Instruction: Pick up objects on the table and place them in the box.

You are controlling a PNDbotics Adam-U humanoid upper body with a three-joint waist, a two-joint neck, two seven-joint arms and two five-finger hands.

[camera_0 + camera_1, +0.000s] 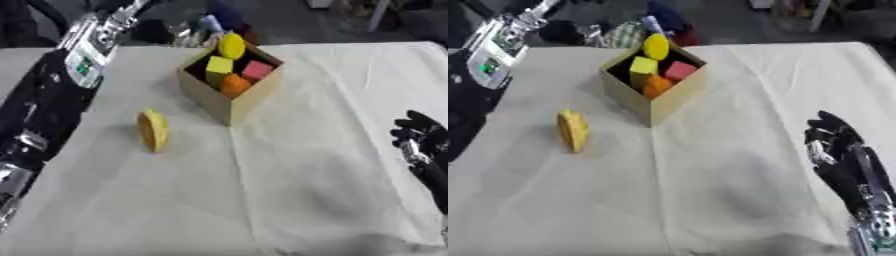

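Right hand [843, 155] fingers relaxed, fuller in right eye view; left hand partly seen at top left.

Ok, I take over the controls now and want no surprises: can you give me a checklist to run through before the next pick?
1. Target left on table: yellow piece lies alone on the cloth, left of the box. Ok.
2. Path to it clear: nothing stands between it and the box. Ok.
3. Room in box: yellow, red and orange blocks fill it, one yellow piece sticks above the rim. Not ok.
4. Right hand free: open, holds nothing. Ok.
5. Left hand: only partly in view, at top left. Cannot tell.
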